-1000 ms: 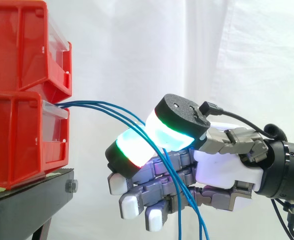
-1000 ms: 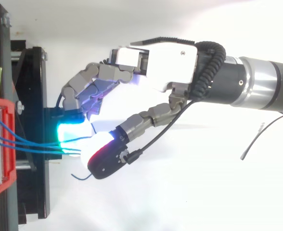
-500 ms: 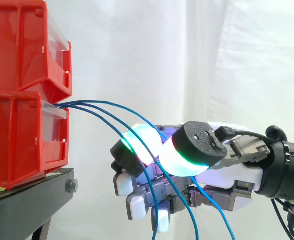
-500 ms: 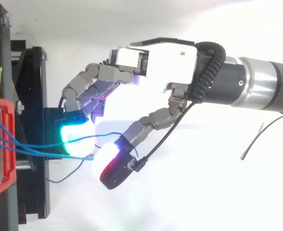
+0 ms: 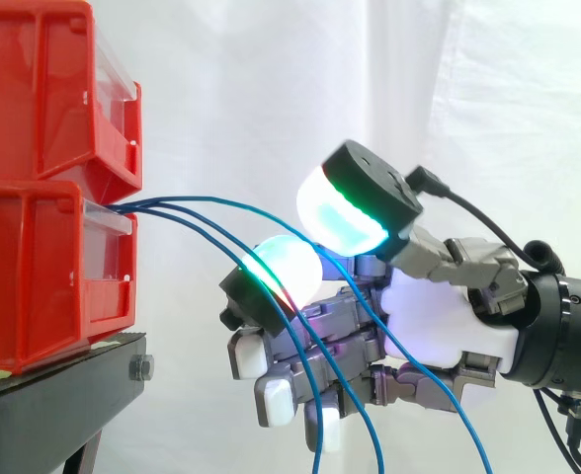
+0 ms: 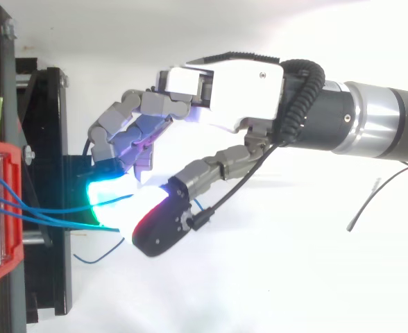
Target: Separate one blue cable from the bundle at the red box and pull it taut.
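**Cable separation at the lower box: hold unconfirmed**

Nearest you in the side view, the thin blue cables (image 5: 147,206) drape across the front of the robot's grey-and-white hand (image 5: 439,321) and fall away below it. They look light, limp and slick, so expect them to slide and drag one another along. Take the uppermost blue strand (image 5: 233,202), which arcs clear of the others, midway along its span. Whether the hand has hold of any strand, you cannot tell from these views. Further off, the bundle leaves the front of the lower red plastic box (image 5: 43,276), which sits under a second red bin (image 5: 43,89) on the black metal stand (image 5: 63,395). The neighbouring strands are what stands in your way. A white curtain (image 5: 271,99) hangs behind.
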{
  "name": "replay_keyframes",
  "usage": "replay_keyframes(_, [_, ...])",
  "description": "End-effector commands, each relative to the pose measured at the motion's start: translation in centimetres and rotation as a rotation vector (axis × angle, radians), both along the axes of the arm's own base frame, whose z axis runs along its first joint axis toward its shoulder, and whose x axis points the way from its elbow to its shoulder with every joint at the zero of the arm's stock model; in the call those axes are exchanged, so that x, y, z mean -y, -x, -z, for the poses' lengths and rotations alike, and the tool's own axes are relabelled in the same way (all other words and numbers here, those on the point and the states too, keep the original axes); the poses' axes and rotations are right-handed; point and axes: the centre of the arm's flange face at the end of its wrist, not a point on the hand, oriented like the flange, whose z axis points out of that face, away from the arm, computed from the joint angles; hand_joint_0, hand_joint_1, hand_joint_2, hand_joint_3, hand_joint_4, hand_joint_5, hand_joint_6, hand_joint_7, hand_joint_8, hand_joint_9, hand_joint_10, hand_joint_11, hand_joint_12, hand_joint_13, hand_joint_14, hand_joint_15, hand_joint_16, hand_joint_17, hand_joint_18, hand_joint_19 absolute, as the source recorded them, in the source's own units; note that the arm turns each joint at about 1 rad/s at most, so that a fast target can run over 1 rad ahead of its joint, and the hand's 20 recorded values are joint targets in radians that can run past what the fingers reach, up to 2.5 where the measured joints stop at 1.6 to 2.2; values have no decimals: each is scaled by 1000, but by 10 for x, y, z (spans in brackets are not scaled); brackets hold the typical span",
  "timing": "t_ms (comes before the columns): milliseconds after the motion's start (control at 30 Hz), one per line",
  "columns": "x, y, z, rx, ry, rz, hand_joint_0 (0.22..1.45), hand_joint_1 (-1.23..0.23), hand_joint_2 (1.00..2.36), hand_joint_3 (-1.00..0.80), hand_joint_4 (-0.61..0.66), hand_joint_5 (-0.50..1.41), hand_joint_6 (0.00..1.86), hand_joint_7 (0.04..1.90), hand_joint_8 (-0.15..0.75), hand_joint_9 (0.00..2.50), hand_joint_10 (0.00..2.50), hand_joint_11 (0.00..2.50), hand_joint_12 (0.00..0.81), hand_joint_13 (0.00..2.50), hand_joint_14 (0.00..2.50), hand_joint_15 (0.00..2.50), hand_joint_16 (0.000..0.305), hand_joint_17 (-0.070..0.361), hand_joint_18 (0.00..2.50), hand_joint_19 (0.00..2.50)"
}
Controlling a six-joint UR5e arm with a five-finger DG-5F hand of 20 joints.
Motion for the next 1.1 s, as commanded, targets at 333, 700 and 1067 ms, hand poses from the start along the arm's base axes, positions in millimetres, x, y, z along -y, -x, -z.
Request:
replay_keyframes(333, [1, -1, -2, 4, -6, 0, 601, -557, 1002, -466, 110, -160, 859, 998, 327, 1000, 16, 873, 351, 946, 22, 664, 42, 95, 930, 835])
replay_keyframes(700, [1, -1, -2, 4, -5, -3, 590, -713, 1014, -197, 101, -164, 905, 993, 347, 998, 13, 891, 375, 961, 21, 655, 48, 107, 963, 816])
replay_keyframes(1067, [0, -1, -4, 6, -5, -4, 575, -546, 1002, -465, 126, -163, 897, 1006, 330, 1002, 16, 886, 354, 943, 22, 662, 43, 97, 926, 844])
